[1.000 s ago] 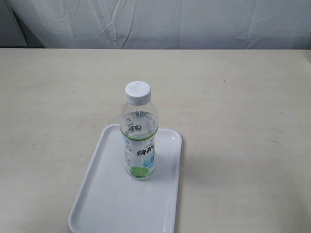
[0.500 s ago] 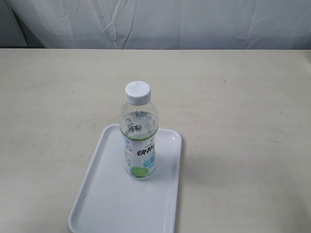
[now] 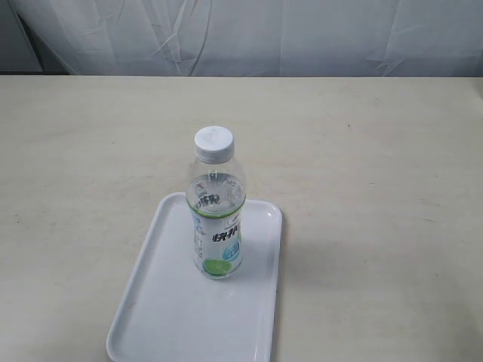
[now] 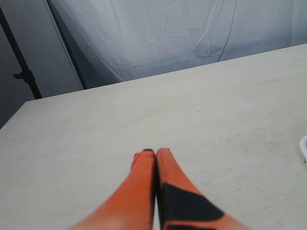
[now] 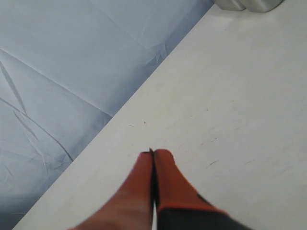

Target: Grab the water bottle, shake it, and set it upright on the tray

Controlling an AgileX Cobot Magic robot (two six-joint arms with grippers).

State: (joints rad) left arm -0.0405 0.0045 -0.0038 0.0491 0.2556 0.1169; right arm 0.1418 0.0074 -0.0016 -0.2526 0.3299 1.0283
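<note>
The water bottle stands upright on the far end of the white tray in the exterior view, its white cap on and its label facing the camera. Neither gripper shows in that view. In the left wrist view my left gripper is shut with nothing between its orange fingers, held over bare table; a sliver of white rim, perhaps the tray, shows at the frame's edge. In the right wrist view my right gripper is shut and empty above the table, with neither the bottle nor the tray in sight.
A pale beige table carries the tray. A white wrinkled curtain hangs behind its far edge. A dark stand rises beside the curtain in the left wrist view. Metallic objects sit at the table's edge in the right wrist view.
</note>
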